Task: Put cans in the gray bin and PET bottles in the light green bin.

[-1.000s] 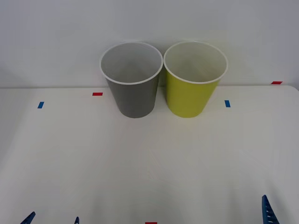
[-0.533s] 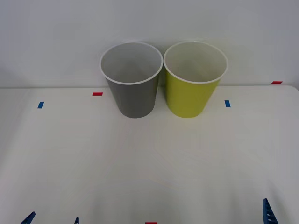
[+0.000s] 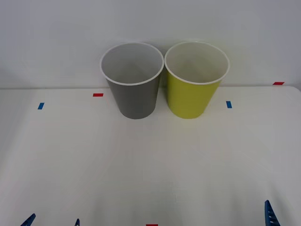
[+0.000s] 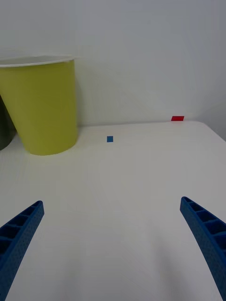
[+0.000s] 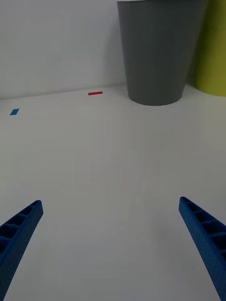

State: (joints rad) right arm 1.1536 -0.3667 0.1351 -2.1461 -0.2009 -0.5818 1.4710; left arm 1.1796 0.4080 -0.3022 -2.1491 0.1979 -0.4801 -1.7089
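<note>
White tabletop, bare from near edge to the bins. Left gripper and right gripper low at the near edge, fingers spread wide, holding nothing. Red and blue tape marks farther out. Gray bin and light green bin upright, just beside each other against the wall. No can or bottle on the tabletop; bin contents hidden, so probably sorted or not begun
</note>
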